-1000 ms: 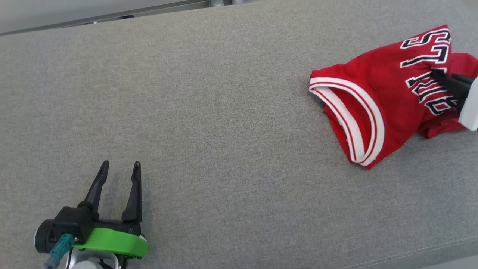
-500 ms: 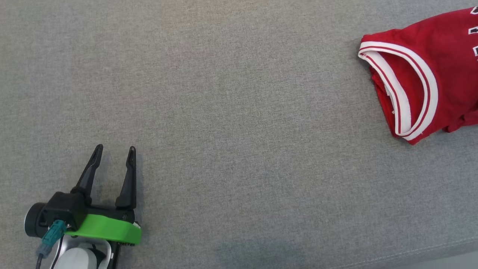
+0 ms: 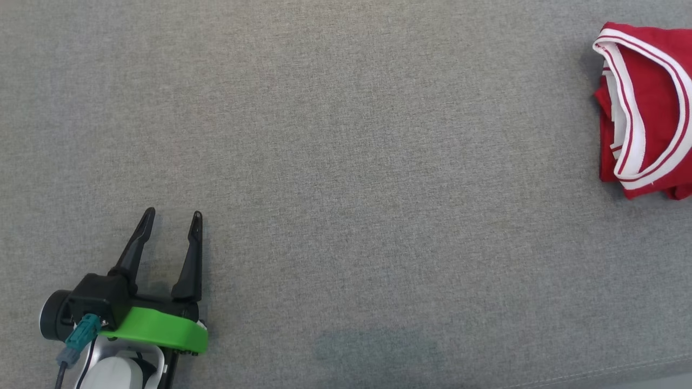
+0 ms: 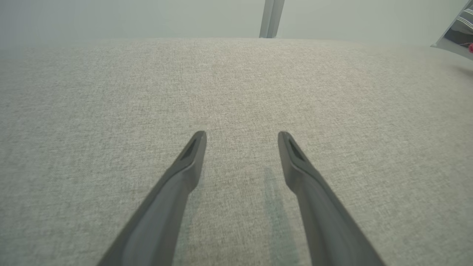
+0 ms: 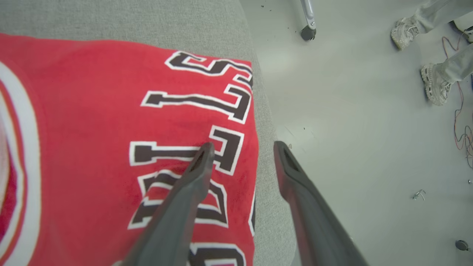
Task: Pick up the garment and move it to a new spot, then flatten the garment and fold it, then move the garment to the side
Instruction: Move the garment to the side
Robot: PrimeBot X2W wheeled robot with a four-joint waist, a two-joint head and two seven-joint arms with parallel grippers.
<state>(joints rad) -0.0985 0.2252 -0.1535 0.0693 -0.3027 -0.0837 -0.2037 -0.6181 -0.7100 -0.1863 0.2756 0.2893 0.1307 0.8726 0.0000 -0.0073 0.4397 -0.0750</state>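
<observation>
The garment (image 3: 657, 108) is a red jersey with white-trimmed openings and black-and-white lettering, lying at the far right of the grey fabric surface (image 3: 346, 162) in the head view. In the right wrist view the garment (image 5: 92, 129) lies flat at the surface's edge. My right gripper (image 5: 242, 147) hangs open just above it, one finger over the lettering, the other past the fabric's edge, nothing between them. My left gripper (image 3: 172, 217) stands open at the lower left, far from the garment; in its own view the left gripper (image 4: 242, 136) is over bare fabric.
Beyond the surface's edge in the right wrist view is a pale floor (image 5: 351, 129) with a caster leg (image 5: 307, 32), a person's shoes (image 5: 434, 87) and red wires (image 5: 462, 125). A metal post (image 4: 271, 18) stands behind the surface in the left wrist view.
My right gripper has dragged the garment toward the picture's right edge. My right gripper, which was shut on the lettered part, now stands open over it.
</observation>
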